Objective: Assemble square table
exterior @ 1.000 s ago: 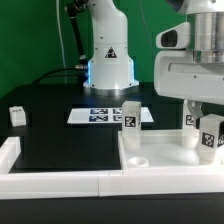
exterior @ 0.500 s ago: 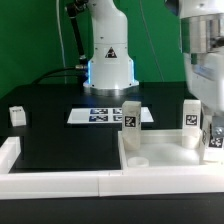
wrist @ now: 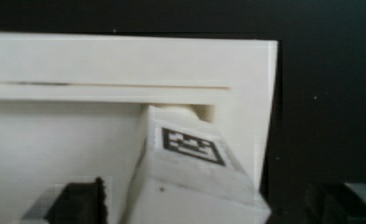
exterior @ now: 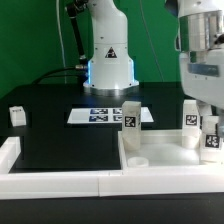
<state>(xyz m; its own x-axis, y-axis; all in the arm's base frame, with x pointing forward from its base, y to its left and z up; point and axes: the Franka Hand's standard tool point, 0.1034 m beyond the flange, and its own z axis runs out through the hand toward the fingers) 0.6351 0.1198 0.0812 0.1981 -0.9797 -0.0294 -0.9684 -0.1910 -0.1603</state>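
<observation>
Gripper [wrist: 219,203] jaws stand wide open — one on each side of a white leg [wrist: 194,160], not touching it. This leg stands in the white table top [exterior: 165,152] by its edge on the exterior view's right — another leg [exterior: 130,116] stands at its back corner.

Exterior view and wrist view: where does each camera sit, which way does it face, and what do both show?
Exterior view: off the arm, across the table from the robot base, facing it; arm and gripper show at the exterior view's right.
Wrist view: on the wrist, looking along the gripper at a tagged leg; only fingertips show.
Shared: that leg and the tabletop.
</observation>
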